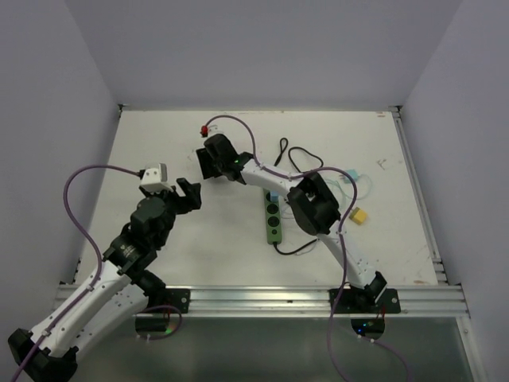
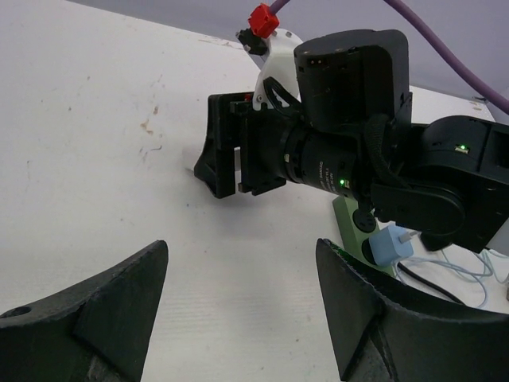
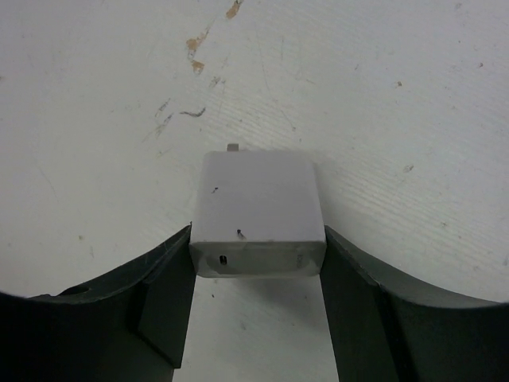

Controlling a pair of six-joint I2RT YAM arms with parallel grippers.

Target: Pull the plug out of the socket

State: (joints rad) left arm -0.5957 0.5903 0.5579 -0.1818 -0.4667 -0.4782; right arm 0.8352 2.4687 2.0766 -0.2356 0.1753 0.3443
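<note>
Right wrist: white plug (image 3: 258, 203) in opening right gripper (image 3: 258, 243); left gripper (image 2: 240, 267) wide, empty.

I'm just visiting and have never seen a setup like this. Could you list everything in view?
table: one, white, beneath everything
socket: one, green with black outlets, mid-table
blue plug: one, light blue, on the socket's far end
white plug: one, white, between the right gripper's fingers, far left of the socket
yellow block: one, yellow, right of the socket
black cord: one, black, looping beyond the socket
pale cable: thin, whitish, loose right of the socket
left gripper: one, black, open and empty, left of the socket
right gripper: one, black, opening around the white plug
</note>
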